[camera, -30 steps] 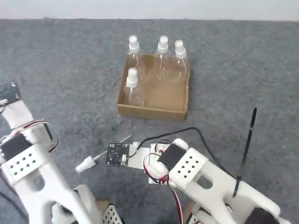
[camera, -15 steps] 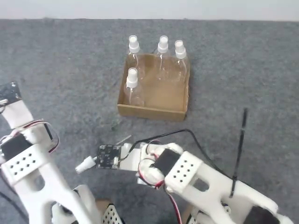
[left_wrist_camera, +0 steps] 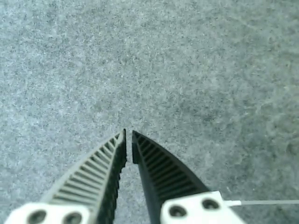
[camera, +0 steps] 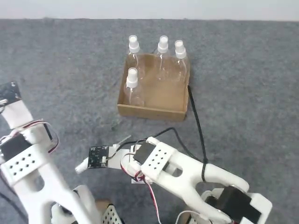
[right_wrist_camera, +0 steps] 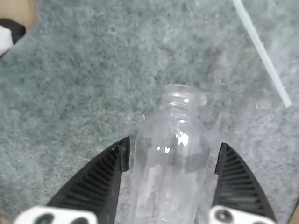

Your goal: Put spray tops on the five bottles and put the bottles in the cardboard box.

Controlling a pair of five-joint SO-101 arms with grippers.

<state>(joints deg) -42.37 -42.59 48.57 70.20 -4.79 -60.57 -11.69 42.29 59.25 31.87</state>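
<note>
The grey surface (camera: 243, 70) carries the cardboard box (camera: 152, 112) at the far centre, and four capped bottles (camera: 132, 86) are stood inside it. The right hand (right_wrist_camera: 173, 144) is held released, and the uncapped bottle (right_wrist_camera: 169, 163) is seen between its fingers with a gap on each side. The left hand (left_wrist_camera: 129, 140) is clenched on nothing above the surface. A loose spray top (camera: 85, 164) is laid near centre-left.
</note>
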